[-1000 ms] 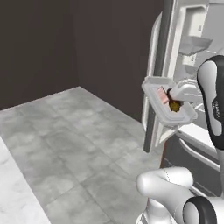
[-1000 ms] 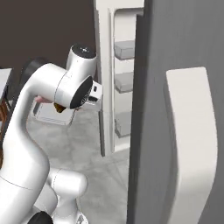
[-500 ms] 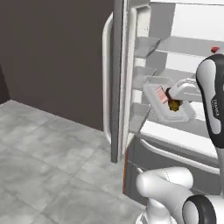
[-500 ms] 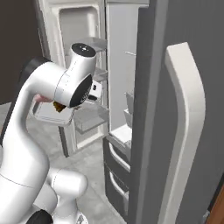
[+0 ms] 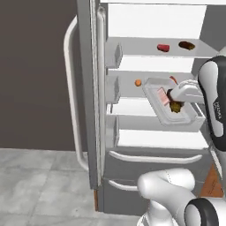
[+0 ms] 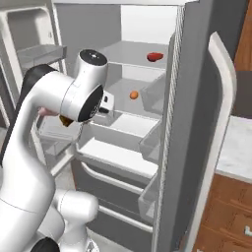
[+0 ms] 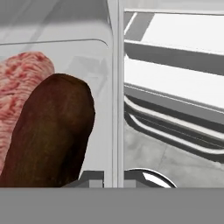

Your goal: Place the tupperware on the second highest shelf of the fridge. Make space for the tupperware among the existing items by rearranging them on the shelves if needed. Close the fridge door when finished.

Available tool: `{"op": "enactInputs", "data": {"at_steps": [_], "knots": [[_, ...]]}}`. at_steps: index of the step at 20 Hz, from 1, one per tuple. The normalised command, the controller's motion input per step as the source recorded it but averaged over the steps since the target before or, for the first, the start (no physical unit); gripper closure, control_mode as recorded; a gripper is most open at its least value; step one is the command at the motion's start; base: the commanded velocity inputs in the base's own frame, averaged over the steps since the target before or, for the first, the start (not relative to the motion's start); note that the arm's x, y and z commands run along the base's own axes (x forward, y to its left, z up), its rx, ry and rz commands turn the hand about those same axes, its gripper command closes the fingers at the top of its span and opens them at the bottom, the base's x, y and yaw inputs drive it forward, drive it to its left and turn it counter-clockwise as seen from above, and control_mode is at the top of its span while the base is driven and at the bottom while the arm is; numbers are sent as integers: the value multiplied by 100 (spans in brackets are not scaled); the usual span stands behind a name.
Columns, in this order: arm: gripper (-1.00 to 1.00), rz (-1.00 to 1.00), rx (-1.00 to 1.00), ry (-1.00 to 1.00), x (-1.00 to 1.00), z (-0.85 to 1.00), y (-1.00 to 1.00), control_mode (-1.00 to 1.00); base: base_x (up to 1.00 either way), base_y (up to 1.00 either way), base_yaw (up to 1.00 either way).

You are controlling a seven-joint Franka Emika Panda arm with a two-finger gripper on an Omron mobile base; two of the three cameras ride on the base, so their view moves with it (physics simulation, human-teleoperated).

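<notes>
The fridge (image 5: 99,132) stands open, its white interior facing the robot. The end effector (image 5: 173,94) is pinched on one wall of the tupperware (image 5: 170,106), which hangs in the air in front of the shelves, tilted, level with the second highest shelf (image 5: 132,78) and the panel under it. Its near rim reaches out past the front edges of the shelves.

In the left base view the top shelf (image 5: 145,47) carries a red lump (image 5: 163,47) and a dark brown lump (image 5: 186,44) toward its right end, with bare panel left of them. The second highest shelf holds a small orange lump (image 5: 138,82) just left of the tray's far corner; another reddish bit (image 5: 173,79) peeks over the tray's back rim. The left door (image 5: 86,88) stands edge-on, its grey bins close to the shelf ends, so free room lies mostly in the middle of the opening.

The right base view shows the right door (image 6: 194,128) swung forward, its bins crowding the right side of the opening; the arm hides most of the tray there. It also shows bare panel around the orange lump.

The hand view shows the tray's inside up close: a pink piece (image 7: 19,87) and a dark brown piece (image 7: 52,131) lying touching, and the thin translucent wall (image 7: 115,87) running upward between the finger tips.
</notes>
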Motion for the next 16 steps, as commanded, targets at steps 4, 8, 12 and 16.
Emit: {"op": "enactInputs", "data": {"at_steps": [4, 8, 12, 16], "knots": [[100, 0, 0, 0, 0, 0, 0, 100, 61, 44, -62], [100, 0, 0, 0, 0, 0, 0, 100, 61, 13, -44], [100, 0, 0, 0, 0, 0, 0, 100, 64, 0, -26], [100, 0, 0, 0, 0, 0, 0, 100, 80, 16, -10]]}}
